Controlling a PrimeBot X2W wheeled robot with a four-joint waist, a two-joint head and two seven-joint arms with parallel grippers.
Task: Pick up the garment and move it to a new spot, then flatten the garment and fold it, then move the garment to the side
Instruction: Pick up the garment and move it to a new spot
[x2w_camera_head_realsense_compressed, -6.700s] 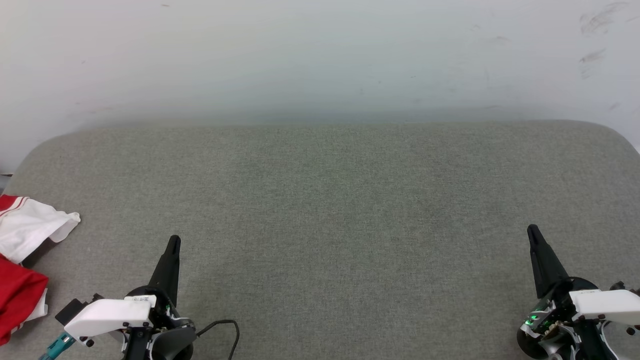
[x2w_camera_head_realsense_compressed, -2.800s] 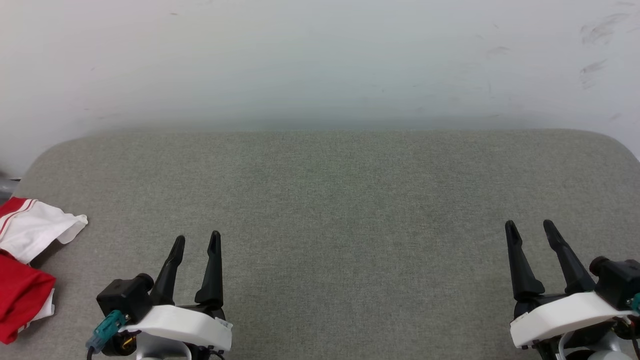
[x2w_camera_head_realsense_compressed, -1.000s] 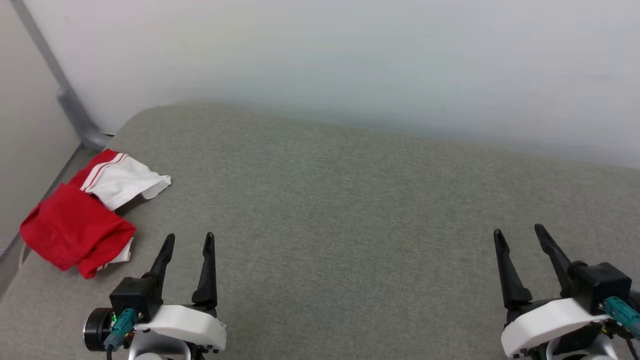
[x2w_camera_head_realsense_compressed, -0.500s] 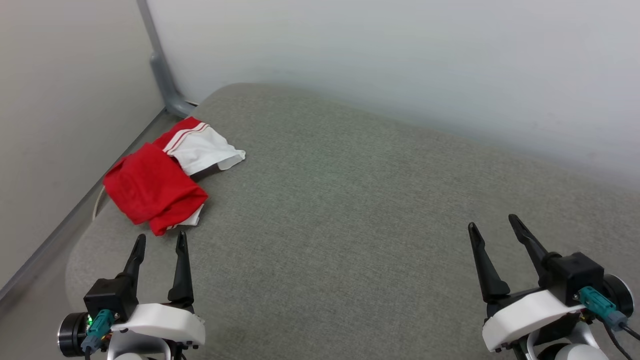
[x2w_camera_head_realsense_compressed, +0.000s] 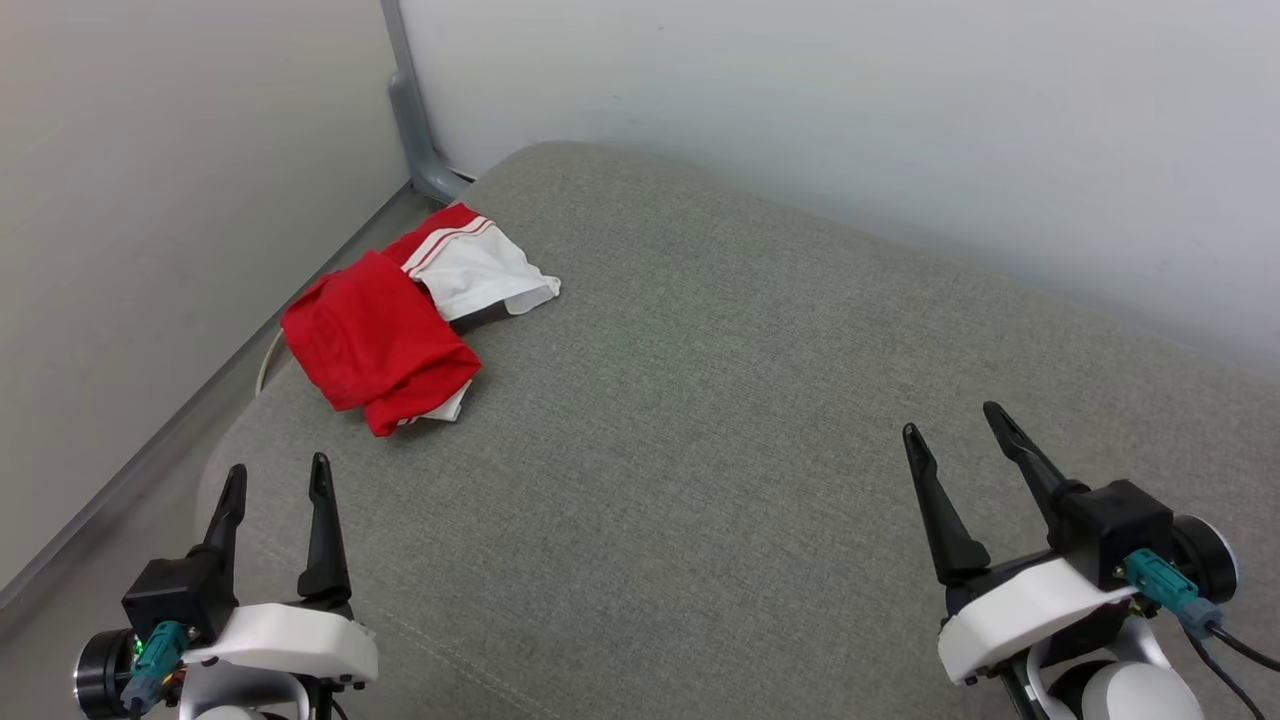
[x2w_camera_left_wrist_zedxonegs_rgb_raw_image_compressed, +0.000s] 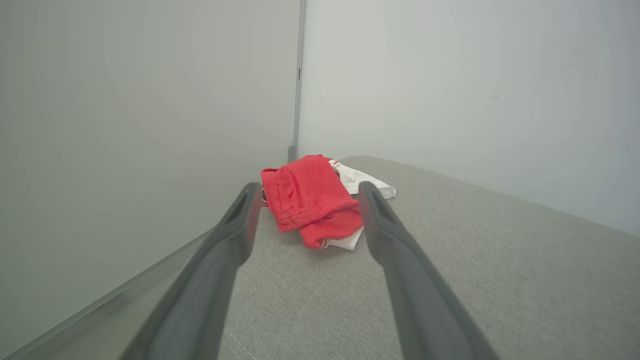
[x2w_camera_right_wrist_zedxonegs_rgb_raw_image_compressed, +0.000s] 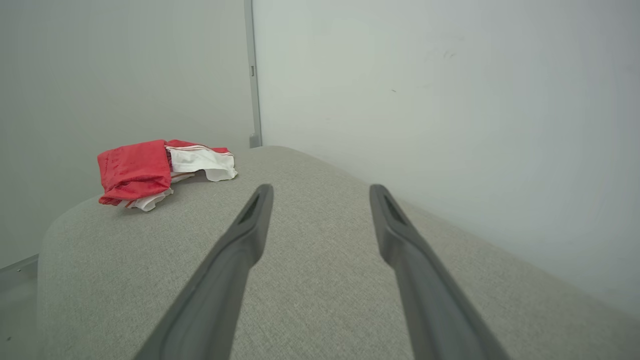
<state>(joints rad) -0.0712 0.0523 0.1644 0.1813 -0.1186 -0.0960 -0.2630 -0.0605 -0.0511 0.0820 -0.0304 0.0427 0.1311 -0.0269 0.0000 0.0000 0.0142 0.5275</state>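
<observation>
The garment (x2w_camera_head_realsense_compressed: 385, 335) lies bunched near the left end of the grey cushion (x2w_camera_head_realsense_compressed: 720, 450), red fabric in front and a white sleeve with striped trim behind. My left gripper (x2w_camera_head_realsense_compressed: 275, 480) stands open at the lower left, short of the garment and apart from it. In the left wrist view the garment (x2w_camera_left_wrist_zedxonegs_rgb_raw_image_compressed: 312, 200) sits ahead between the spread fingers of that gripper (x2w_camera_left_wrist_zedxonegs_rgb_raw_image_compressed: 307, 192). My right gripper (x2w_camera_head_realsense_compressed: 955, 420) stands open at the lower right, far from the garment. The right wrist view has the garment (x2w_camera_right_wrist_zedxonegs_rgb_raw_image_compressed: 145, 170) at the far left, beyond that gripper (x2w_camera_right_wrist_zedxonegs_rgb_raw_image_compressed: 320, 192).
Pale walls meet in a corner behind the cushion, with a grey post (x2w_camera_head_realsense_compressed: 410, 110) standing there. The cushion's left edge drops to a narrow floor strip (x2w_camera_head_realsense_compressed: 110, 510) along the left wall. Bare grey fabric stretches to the right of the garment.
The camera has swung left, so the garment has shifted from the picture's left edge toward upper centre. Both grippers stay open and have nothing in them.
</observation>
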